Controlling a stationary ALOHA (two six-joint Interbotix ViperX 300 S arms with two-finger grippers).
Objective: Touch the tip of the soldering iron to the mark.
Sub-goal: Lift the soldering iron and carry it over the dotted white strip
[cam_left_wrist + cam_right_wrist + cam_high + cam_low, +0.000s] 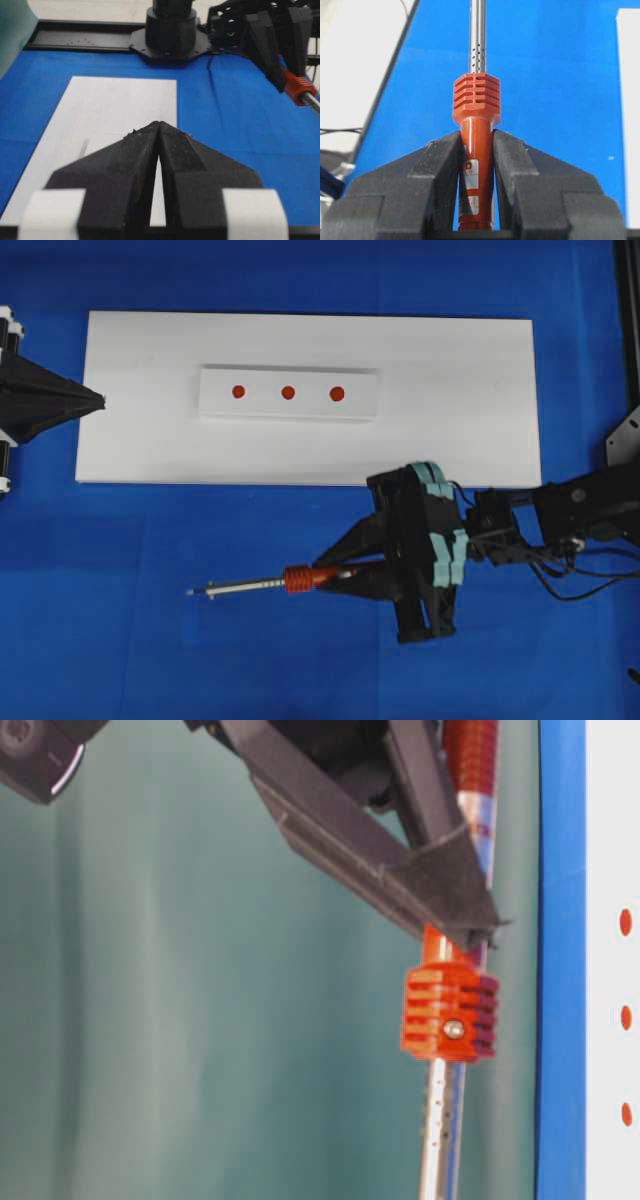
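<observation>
You had the right gripper (335, 578) clamped on the soldering iron (268, 584), its fingers (440, 175) pressed against the red-orange handle just behind the ribbed collar (476, 95). The iron lay roughly level over the blue surface (150, 640), off the near long edge of the white board (460, 440), shaft pointing toward the left side of the overhead view. The tip (190, 592) was well apart from all 3 red marks (288, 392), which sat in a row on the raised white strip (218, 390) at the board's middle. Your left gripper (98, 400) rested at the board's left short edge, fingers closed on nothing. So the pickup looked done; carrying the tip over the board and lowering it onto a mark was all left.
</observation>
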